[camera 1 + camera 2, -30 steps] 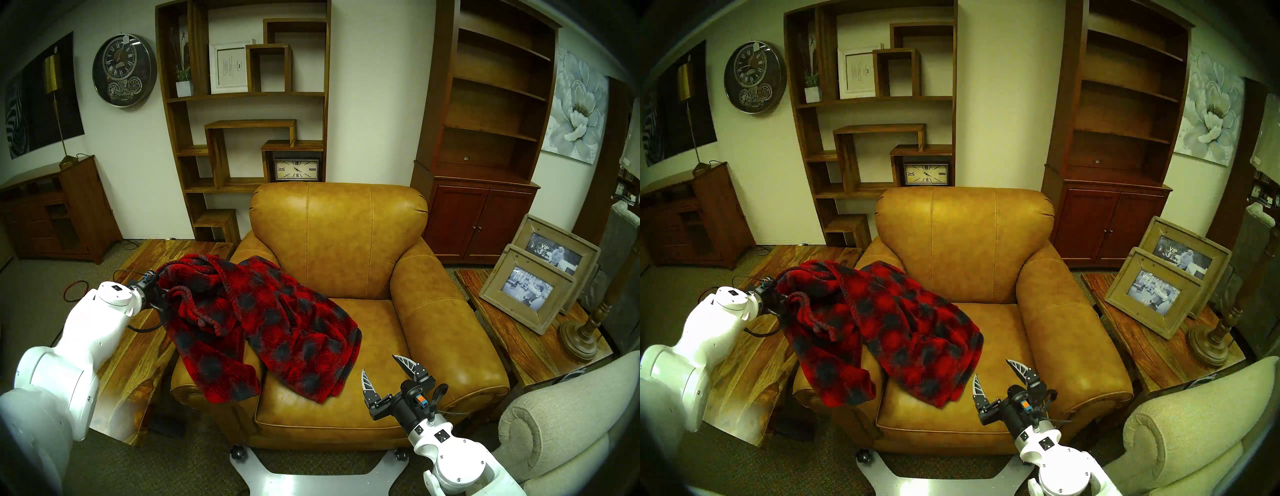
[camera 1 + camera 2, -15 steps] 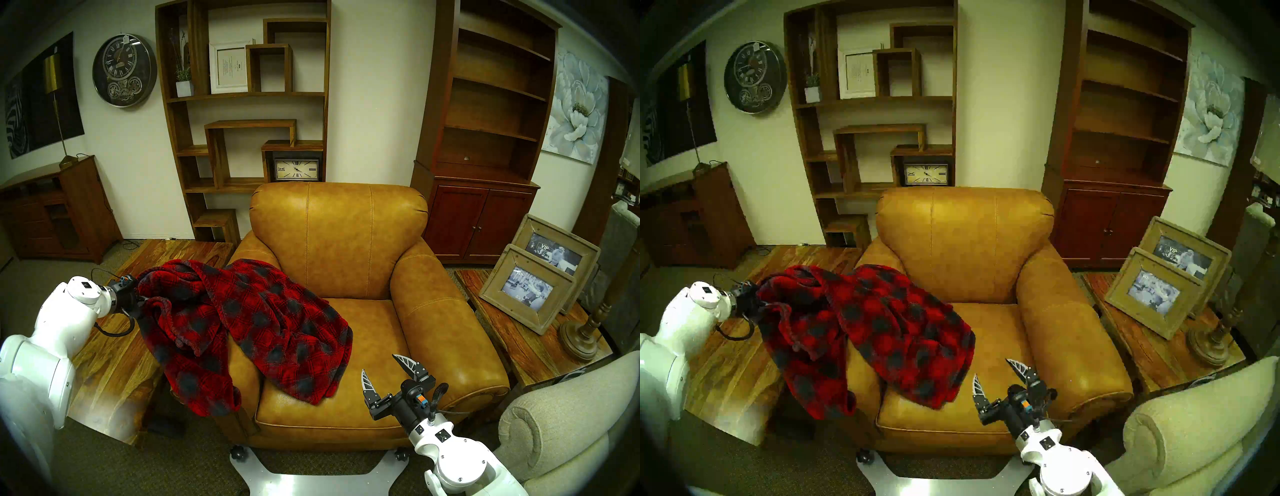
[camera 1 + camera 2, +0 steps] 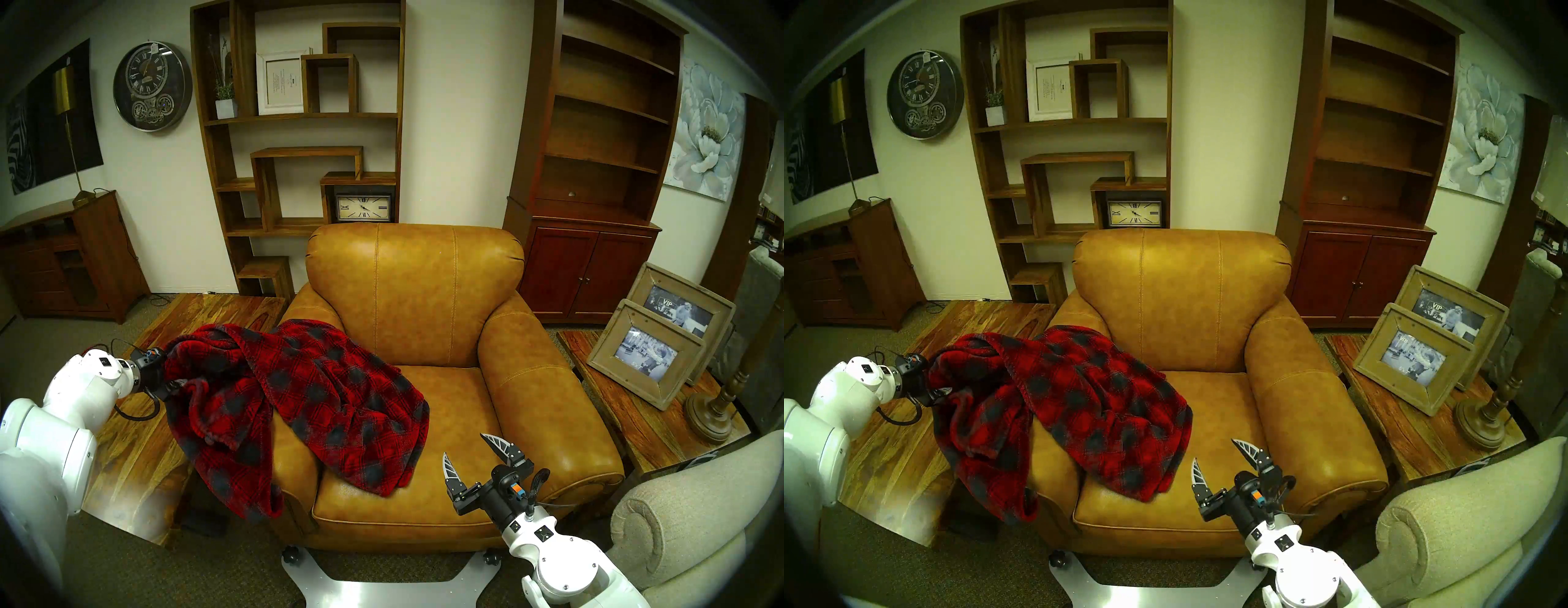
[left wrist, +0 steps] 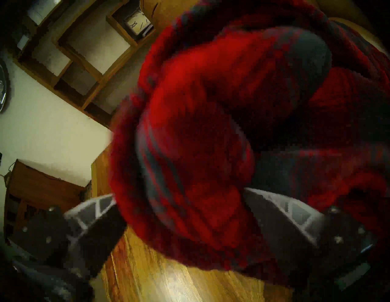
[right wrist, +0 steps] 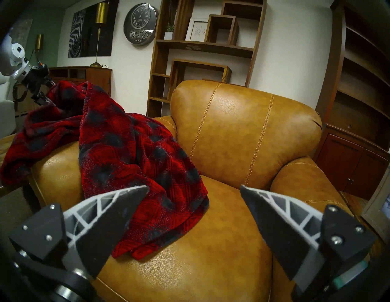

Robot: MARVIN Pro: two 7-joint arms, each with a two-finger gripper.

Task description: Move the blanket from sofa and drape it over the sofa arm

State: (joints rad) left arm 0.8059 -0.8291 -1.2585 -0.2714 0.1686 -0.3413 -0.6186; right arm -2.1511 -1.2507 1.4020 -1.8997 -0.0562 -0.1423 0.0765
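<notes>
Left gripper clamped on red plaid fleece blanket; right gripper wide, empty. Recommended: draw remaining half off seat across rounded tan leather sofa arm before release.

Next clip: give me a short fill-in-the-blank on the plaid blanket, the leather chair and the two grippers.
1. The left gripper is shut on the ____.
2. The blanket lies across the sofa arm and part of the ____.
3. The right gripper has its jaws ____ and holds nothing.

Missing words: blanket; seat; open
</notes>
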